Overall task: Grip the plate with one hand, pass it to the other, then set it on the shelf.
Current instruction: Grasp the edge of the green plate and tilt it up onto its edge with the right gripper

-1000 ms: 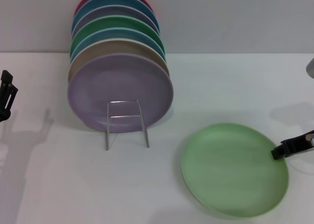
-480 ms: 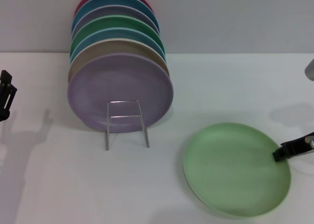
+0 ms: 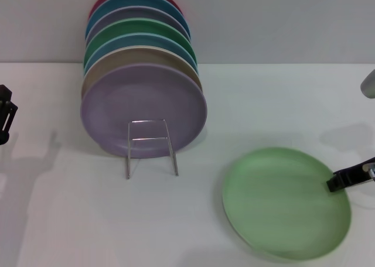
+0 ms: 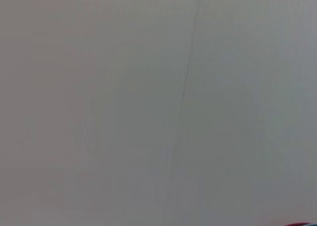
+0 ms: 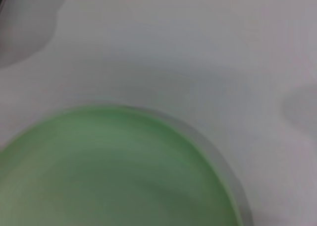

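Toward the lower right of the head view I see the plate point(image 3: 286, 204), pale mint green, on the white table point(image 3: 70, 220). My right gripper point(image 3: 335, 182) comes in from the right edge, its dark fingers pinching the plate's right rim. At the far left edge sits the left gripper point(image 3: 4, 112); I cannot tell how its fingers stand. Left of centre, the shelf point(image 3: 150, 145) holds a row of upright plates, a lilac plate point(image 3: 143, 110) foremost.

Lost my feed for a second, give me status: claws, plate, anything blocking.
Right claw at the plate's right rim, grip unconfirmed. Left claw idle at far left. Plate flat on the table, right of the shelf. Path clear.
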Available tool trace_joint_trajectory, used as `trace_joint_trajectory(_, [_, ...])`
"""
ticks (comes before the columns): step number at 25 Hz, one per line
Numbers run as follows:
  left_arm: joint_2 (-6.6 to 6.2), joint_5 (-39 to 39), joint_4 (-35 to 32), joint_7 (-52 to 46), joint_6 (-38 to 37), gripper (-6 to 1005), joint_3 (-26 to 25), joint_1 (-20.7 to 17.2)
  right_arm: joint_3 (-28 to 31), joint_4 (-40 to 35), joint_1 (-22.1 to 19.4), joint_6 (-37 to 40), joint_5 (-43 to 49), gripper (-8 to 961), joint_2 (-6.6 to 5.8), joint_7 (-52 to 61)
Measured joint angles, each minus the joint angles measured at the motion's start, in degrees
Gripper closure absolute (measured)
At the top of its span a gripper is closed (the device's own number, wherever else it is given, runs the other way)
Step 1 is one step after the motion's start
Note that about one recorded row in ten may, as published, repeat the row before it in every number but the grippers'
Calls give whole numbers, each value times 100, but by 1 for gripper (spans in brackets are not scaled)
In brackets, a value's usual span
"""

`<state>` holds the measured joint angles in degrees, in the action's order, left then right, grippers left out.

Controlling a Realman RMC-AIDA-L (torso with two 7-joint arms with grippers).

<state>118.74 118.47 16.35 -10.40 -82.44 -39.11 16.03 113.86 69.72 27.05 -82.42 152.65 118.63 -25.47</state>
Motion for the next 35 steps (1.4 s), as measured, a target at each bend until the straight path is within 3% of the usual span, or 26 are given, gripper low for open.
trace_joint_trajectory(4, [-1, 0, 0, -2, -7, 168, 0, -10, -4, -53, 28, 20, 80, 901, -4, -19])
trace_joint_trajectory(11, [-10, -1, 0, -5, -18, 168, 0, -21, -10, 115, -13, 96, 121, 902, 20, -137])
trace_joint_trajectory(19, [-9, 0, 0, -6, -47, 169, 0, -34, -172, 983, -275, 370, -74, 909, 46, -243])
trace_joint_trajectory(25, [-9, 0, 0, -7, -126, 170, 0, -47, -349, 1575, -555, 973, -132, 936, 46, -268])
trace_joint_trajectory(35, [-9, 0, 0, -7, -154, 171, 1, -57, -855, 1672, -860, 2287, -118, 937, 51, -439])
